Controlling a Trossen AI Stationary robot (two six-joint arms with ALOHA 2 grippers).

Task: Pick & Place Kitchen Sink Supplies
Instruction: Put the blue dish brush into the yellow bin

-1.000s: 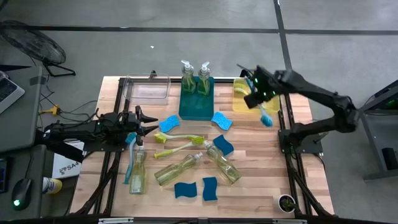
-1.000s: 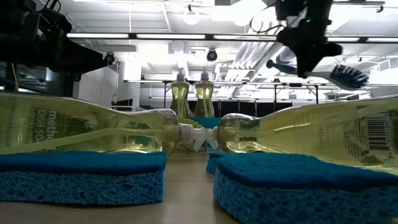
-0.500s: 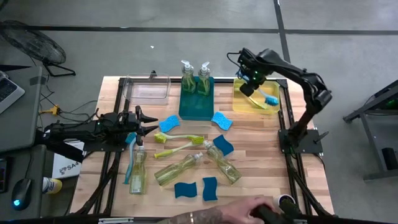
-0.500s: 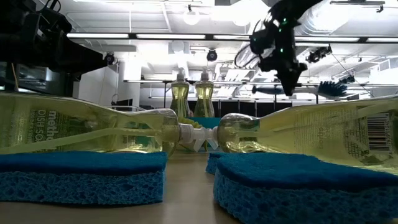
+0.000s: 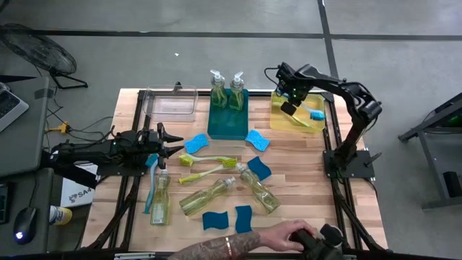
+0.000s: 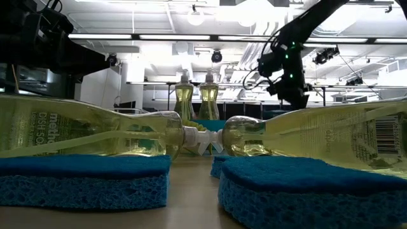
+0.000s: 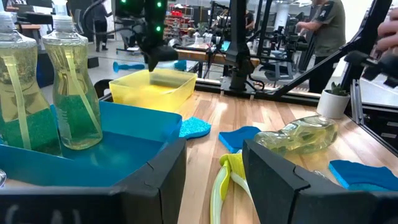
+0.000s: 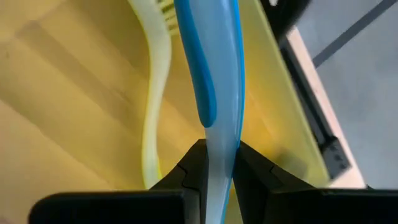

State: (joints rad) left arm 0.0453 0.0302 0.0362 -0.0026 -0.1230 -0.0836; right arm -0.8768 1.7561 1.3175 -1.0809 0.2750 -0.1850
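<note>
My right gripper [image 5: 290, 109] hangs over the yellow bin [image 5: 280, 119] at the far right, shut on a blue dish brush [image 5: 312, 115] whose head points toward the table's right edge. A lime-green brush [image 8: 151, 93] lies in that bin. Two soap bottles [image 5: 226, 90] stand upright in the teal bin [image 5: 227, 126]. Three more bottles [image 5: 208, 195] lie on their sides mid-table, among blue sponges [image 5: 257, 139] and two lime-green brushes [image 5: 208, 165]. My left gripper [image 5: 172, 143] waits open and level at the table's left. My right gripper pinches the blue brush's handle [image 8: 219, 146] between its two fingers, away from the head. The fingers come steeply from above and lie across the handle. The brush lies about level over the yellow bin; whether it touches the bin I cannot tell.
A clear bin [image 5: 172, 102] stands at the far left. Another blue brush [image 5: 150, 189] lies beside the left bottle. A person's hand [image 5: 278, 238] reaches in at the near edge, by a small pot [image 5: 330, 235]. Two sponges [image 5: 229, 219] lie near the front.
My right gripper, shut on the blue brush, has gone down and toward the table's far left over the yellow bin, rolling its wrist. The brush's head has swung from pointing near to pointing right. A person's hand has come in at the near edge.
</note>
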